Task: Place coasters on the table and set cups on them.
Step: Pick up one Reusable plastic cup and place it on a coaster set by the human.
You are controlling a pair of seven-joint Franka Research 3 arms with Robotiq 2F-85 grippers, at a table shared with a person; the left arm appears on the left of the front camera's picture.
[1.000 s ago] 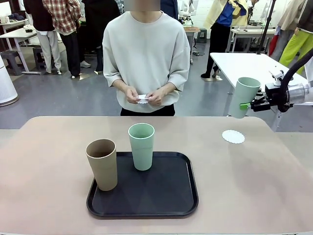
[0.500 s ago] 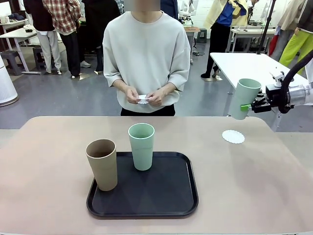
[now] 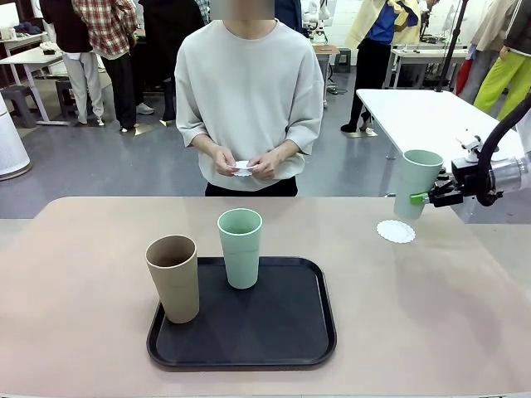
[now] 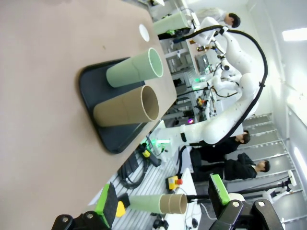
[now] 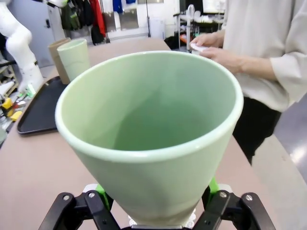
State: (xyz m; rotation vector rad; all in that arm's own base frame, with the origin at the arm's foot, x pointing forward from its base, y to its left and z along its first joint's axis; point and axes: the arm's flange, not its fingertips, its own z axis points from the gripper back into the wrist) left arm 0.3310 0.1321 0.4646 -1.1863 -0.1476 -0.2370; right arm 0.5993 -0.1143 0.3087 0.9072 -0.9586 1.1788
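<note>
The left tool [image 4: 163, 203] is spread wide with nothing between its green pads, and it is kept at the left side of the bench [image 3: 83, 290], away from the work. On the near middle of the bench a black tray [image 3: 274, 332] is seen. A tan-brown cup [image 3: 174, 278] stands upright at the tray's left edge, and a second mint-green cup [image 3: 241, 247] stands upright near the tray's far edge. Neither is touched.

Farther off and to the right, one lacy white coaster [image 3: 396, 231] lies flat on the bench. Just above its far right edge, a mint-green cup [image 3: 417, 178] is pinched low on its wall by the right tool [image 3: 420, 199], mouth up.

Over the last second this cup has been brought lower and closer to upright, so that its base now hangs just above the coaster, where before it was carried higher and leaning. The tray, the two cups on it and the coaster have not been moved. The first placing is therefore judged to be nearly done: a short further descent, with the base brought a little left and nearer, is likely needed before release.

At the far side, another white coaster [image 3: 241, 168] is held between the person's hands [image 3: 267, 163]. Two cups are left to be set.
</note>
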